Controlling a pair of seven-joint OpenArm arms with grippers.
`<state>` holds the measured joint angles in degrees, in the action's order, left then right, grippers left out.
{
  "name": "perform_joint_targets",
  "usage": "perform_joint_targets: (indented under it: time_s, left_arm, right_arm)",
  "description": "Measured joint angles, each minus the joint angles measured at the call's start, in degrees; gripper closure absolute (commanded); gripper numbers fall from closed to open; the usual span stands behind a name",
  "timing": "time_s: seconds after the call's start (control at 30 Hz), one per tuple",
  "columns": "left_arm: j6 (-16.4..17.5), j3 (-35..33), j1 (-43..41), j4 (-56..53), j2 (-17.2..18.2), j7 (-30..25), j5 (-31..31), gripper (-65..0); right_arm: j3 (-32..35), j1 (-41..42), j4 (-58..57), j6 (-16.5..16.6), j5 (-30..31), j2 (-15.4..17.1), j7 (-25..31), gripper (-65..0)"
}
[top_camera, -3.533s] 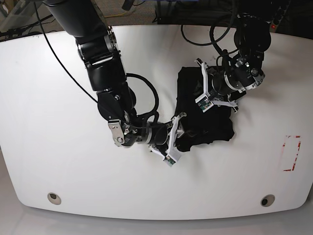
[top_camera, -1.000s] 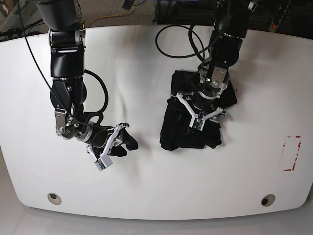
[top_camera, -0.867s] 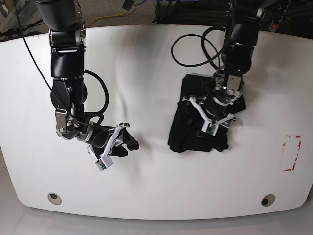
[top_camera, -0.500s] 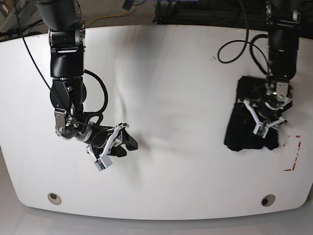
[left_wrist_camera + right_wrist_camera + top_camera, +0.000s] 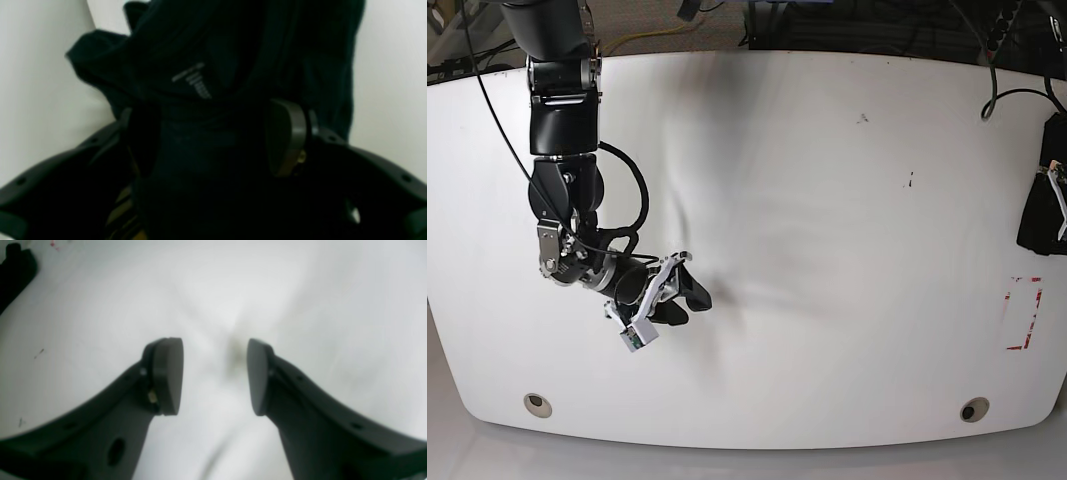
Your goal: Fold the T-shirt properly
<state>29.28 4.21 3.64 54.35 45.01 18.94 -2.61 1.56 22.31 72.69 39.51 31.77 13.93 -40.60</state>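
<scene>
Open over bunched T-shirt (image 5: 233,66): left gripper (image 5: 213,140), table's (image 5: 827,200) left edge | right gripper (image 5: 215,376) released, empty, well apart

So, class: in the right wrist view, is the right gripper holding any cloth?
No, the right gripper stands open over the bare white table, nothing between its pads.

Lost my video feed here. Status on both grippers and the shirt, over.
Left gripper open over the T-shirt, bundled at the table edge. Right gripper open, empty, over bare table. Nothing in the way.
</scene>
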Motion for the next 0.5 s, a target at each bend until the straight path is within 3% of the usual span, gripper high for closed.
perform_joint_targets:
  time_s: [0.13, 0.33, 0.5]
  left_arm:
    - [5.3, 8.5, -3.3, 6.1, -0.9, 0.6, 0.2, -44.6]
    - [5.1, 13.9, -4.1, 17.8, -4.4, 0.9, -0.2, -44.6]
    - [5.4, 15.4, -3.7, 24.4, -8.4, -0.1, 0.3, -44.6]
  right_arm:
    - [0.3, -0.9, 1.9, 0.2, -0.2, -0.2, -0.1, -28.4]
    - [0.4, -1.9, 2.2, 0.2, -0.7, -0.3, 0.0, -28.4]
    - [0.0, -3.9, 3.6, 0.2, -8.8, 0.0, 5.5, -28.4]
